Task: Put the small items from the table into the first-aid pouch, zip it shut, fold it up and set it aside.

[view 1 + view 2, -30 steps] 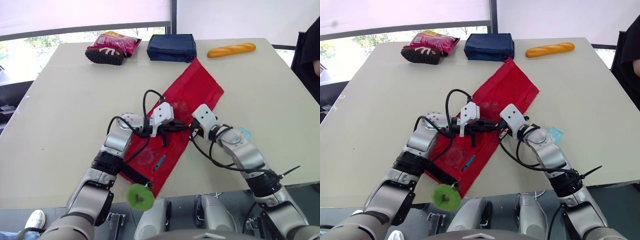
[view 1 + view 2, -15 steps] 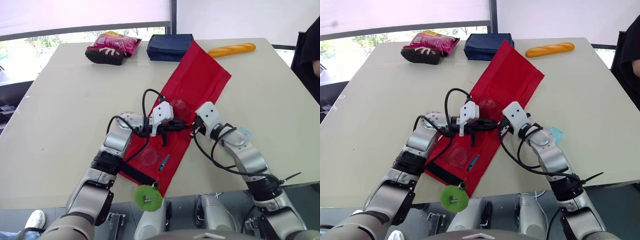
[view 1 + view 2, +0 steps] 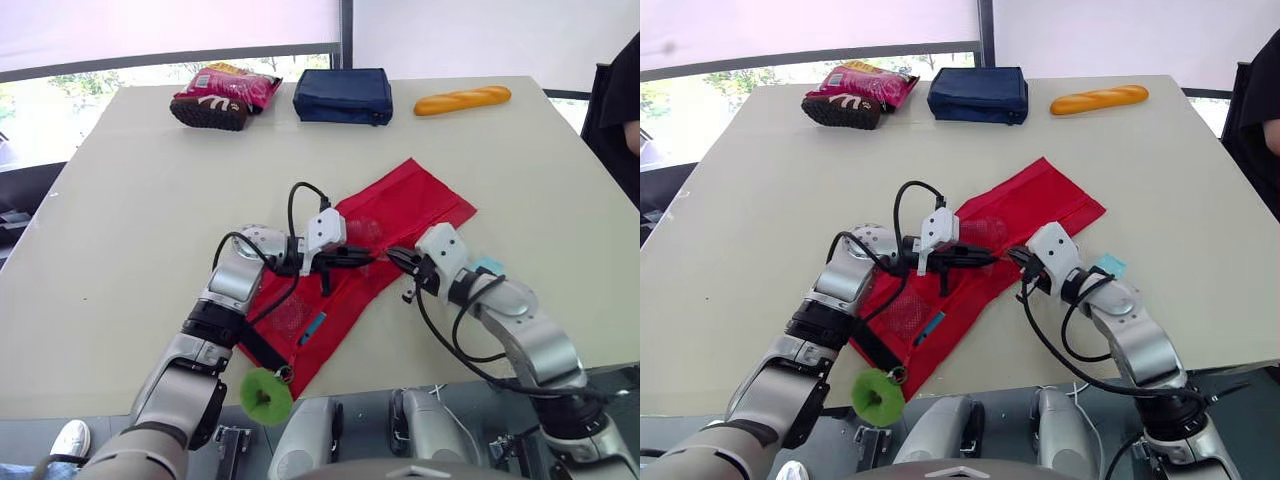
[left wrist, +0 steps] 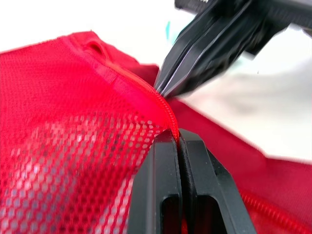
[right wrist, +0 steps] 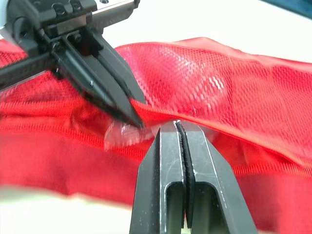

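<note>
**Red mesh first-aid pouch (image 3: 420, 200) pinched from both sides**

The pouch lies slantwise across the middle of the pale bench (image 3: 130, 200), with a round green tag (image 3: 264, 396) at its near end. The left gripper (image 4: 178, 135) and right gripper (image 5: 177, 125) meet nearly tip to tip, each with its fingers closed on the pouch's zip seam. A small light-blue packet (image 3: 488, 266) lies beside the right arm.
</note>
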`<state>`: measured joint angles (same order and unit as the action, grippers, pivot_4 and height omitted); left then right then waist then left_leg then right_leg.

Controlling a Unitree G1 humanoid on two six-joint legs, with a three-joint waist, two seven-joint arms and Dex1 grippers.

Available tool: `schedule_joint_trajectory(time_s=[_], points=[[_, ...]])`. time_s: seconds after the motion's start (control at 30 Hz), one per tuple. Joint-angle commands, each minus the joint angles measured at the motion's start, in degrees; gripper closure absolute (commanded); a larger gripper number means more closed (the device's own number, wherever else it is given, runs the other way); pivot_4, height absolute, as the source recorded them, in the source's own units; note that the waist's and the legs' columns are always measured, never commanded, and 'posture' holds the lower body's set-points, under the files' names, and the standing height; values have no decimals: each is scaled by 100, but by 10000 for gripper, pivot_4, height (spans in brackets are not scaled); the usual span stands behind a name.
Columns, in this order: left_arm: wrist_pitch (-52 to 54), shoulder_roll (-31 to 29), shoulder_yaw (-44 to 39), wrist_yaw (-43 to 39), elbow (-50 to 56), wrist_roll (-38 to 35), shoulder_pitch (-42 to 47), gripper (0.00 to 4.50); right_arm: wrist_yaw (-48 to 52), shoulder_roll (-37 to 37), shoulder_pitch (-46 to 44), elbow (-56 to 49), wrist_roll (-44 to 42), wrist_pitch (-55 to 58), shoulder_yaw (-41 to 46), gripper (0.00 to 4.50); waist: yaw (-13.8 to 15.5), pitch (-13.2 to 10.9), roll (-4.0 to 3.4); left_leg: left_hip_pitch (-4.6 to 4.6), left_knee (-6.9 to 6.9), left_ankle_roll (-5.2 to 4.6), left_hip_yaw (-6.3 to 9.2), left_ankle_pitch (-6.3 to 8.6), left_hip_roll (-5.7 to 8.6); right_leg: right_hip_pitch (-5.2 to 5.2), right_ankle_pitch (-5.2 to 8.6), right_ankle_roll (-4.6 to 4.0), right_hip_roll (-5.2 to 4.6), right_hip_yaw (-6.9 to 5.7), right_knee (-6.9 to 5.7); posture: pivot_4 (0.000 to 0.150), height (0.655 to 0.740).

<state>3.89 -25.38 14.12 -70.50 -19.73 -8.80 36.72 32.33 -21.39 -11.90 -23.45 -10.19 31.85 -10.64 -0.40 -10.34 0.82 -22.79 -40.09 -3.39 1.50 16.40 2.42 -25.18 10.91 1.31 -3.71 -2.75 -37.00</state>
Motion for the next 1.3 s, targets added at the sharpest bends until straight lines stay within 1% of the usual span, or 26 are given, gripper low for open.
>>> schedule_joint_trajectory(time_s=[0.03,0.17,0.3,0.4,0.5,0.6,0.73,0.83,0.9,0.97,1.0,1.03,1.07,1.13,1.17,1.2,1.27,1.3], points=[[-472,-161,-29,-229,-385,124,238,45000,127,-38,202,-477,-399,-214,402,44681,4,0,0,0,0,0,0,0,0,0,0,0,0,0,0,1500,7397],[-1014,-300,2,-565,-939,243,455,45000,194,-138,461,-662,-629,-275,674,44681,-11,0,0,2,0,-1,-1,1,-5,0,0,0,4,0,-1,1500,7397],[-1637,-394,44,-1175,-1598,273,795,45000,346,-345,726,-762,-804,-459,943,44681,-3,0,1,2,0,-8,-4,5,-5,1,0,0,4,0,0,1500,7397],[-2049,-401,26,-1659,-2072,226,1042,45000,379,-428,750,-782,-908,-500,1091,44681,-11,0,1,2,0,-20,-5,12,-5,1,0,1,6,0,0,1500,7397],[-2321,-597,256,-2161,-2422,-59,1290,45000,387,-433,791,-826,-1040,-536,1211,44681,-17,0,1,0,0,-23,-5,13,-6,0,0,0,8,-1,0,1500,7397],[-2720,-965,878,-2200,-2663,-396,1517,45000,451,-380,961,-949,-1186,-745,1251,44681,-20,0,1,1,0,-24,-5,14,-6,0,0,0,7,2,-1,1500,7397],[-2999,-1225,1433,-2200,-2896,-857,1791,45000,628,-453,1165,-1095,-1376,-1026,1357,44681,-12,0,2,1,-1,-26,-6,15,-8,0,0,1,7,3,-1,1500,7397],[-3023,-1403,1760,-2200,-2925,-1161,1960,45000,886,-685,1308,-1206,-1494,-1135,1435,44681,5,-1,2,1,-2,-31,-6,18,-7,1,1,2,6,3,-1,1500,7397],[-3011,-1451,1891,-2200,-2974,-1278,2020,45000,1011,-906,1278,-1198,-1284,-1242,1270,44681,0,-1,3,0,-3,-33,-9,19,-6,1,1,2,7,4,0,1500,7397],[-2924,-1469,1937,-2200,-2996,-1384,2040,45000,888,-846,1155,-1199,-1303,-1191,1144,44681,-5,-1,3,0,-3,-33,-9,19,-7,1,1,2,7,4,0,1500,7397],[-2882,-1484,1953,-2200,-2988,-1417,2039,38705,830,-808,1095,-1196,-1321,-1155,1096,45000,-10,-1,3,1,-3,-34,-8,19,-7,0,1,2,8,3,0,1500,7397],[-2803,-1513,1963,-2200,-2936,-1465,2019,36837,824,-808,1057,-1175,-1292,-1172,1048,45000,-12,-1,4,1,-3,-34,-8,19,-9,1,1,2,10,3,-1,1500,7397],[-2728,-1544,1962,-2200,-2871,-1511,1995,31309,831,-830,1042,-1147,-1256,-1194,1018,45000,-12,-1,4,1,-3,-34,-8,19,-9,0,1,2,11,3,-1,1500,7397],[-2528,-1596,1879,-2200,-2670,-1645,1931,21925,857,-899,1064,-1081,-1210,-1248,1044,45000,-11,-1,4,0,-3,-34,-8,19,-9,0,1,2,11,3,-1,1500,7397],[-2323,-1622,1782,-2200,-2502,-1767,1879,18915,867,-932,1096,-1072,-1212,-1264,1084,45000,-11,-1,4,-1,-3,-34,-8,19,-9,0,1,2,11,3,0,1500,7397],[-2098,-1639,1667,-2200,-2329,-1857,1821,12960,883,-965,1129,-1074,-1227,-1275,1131,45000,-4,-2,4,-1,-3,-34,-9,20,-9,0,1,2,10,5,0,1500,7397],[-1723,-1622,1341,-2155,-1866,-1912,1592,7076,888,-1005,1223,-1152,-1353,-1247,1289,45000,6,-1,4,-1,-4,-35,-9,20,-8,0,1,2,9,5,2,1500,7397],[-1599,-1608,1205,-2121,-1658,-1908,1478,2136,876,-1009,1261,-1193,-1415,-1229,1353,45000,8,-1,4,-1,-5,-36,-10,20,-7,1,1,2,8,6,2,1500,7397]])
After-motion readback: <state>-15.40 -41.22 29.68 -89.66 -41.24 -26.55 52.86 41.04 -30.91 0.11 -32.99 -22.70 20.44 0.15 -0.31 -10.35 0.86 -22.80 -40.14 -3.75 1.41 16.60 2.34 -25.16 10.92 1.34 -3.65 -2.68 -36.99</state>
